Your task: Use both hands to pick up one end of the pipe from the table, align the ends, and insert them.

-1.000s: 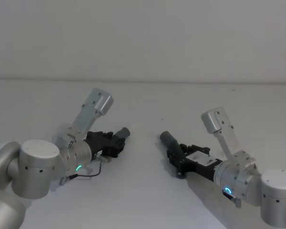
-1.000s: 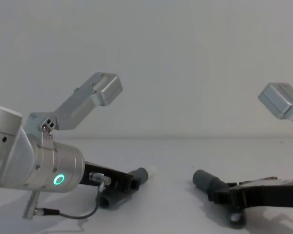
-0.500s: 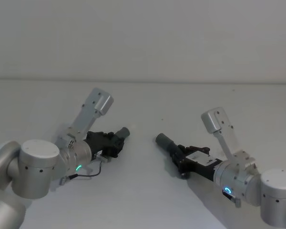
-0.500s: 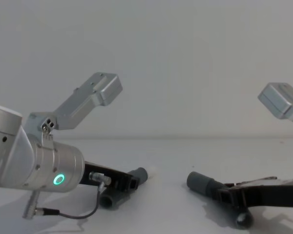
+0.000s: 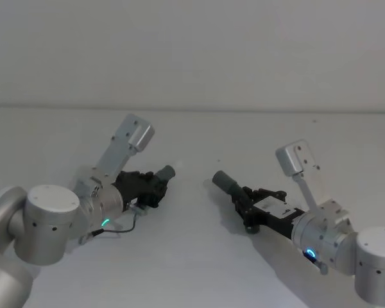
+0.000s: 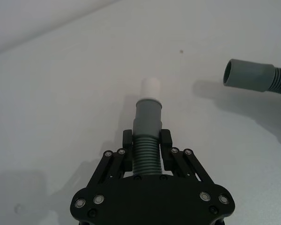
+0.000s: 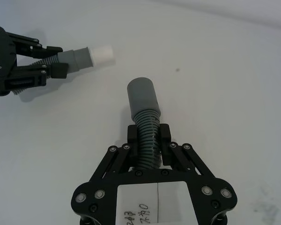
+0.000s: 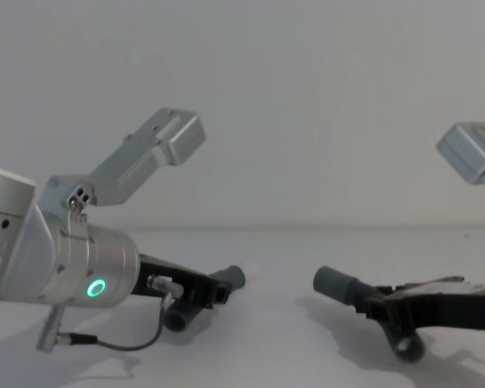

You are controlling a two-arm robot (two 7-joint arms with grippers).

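Pipe pieces are apart, each held low over the white table (image 5: pixel 192 263).

On the left, the left gripper (image 6: pixel 146 139) is pressed in on the ribbed body of the left pipe piece (image 6: pixel 148 152), just behind its smooth collar (image 6: pixel 148 112). The collar and the narrow white stub (image 6: pixel 151 87) therefore stick out free in front. That hold makes sense: the ribs give the gripper something to bite on, and the mating end is left bare for insertion. In the chest view the curved tail of this piece hangs down behind the gripper, close to the table. Whether it touches, I cannot tell.

Between the two ends lies a bare stretch of table; they are near each other but apart.

On the right, the right gripper (image 7: pixel 149 133) pinches the right pipe piece (image 7: pixel 147 123) the same way, on the ribs below its wider open collar (image 7: pixel 141 96), with the mouth clear ahead. The head view shows both ends angled away from the robot and inward, so their axes cross rather than share a line. The stub aims past the collar's mouth, not into it.

I judge both pickups done and the alignment step in hand. Next, each wrist likely needs to turn until stub and mouth face each other squarely, and then the gap can be closed. A slanted approach could catch the stub on the collar's rim or flex the ribbed bodies.
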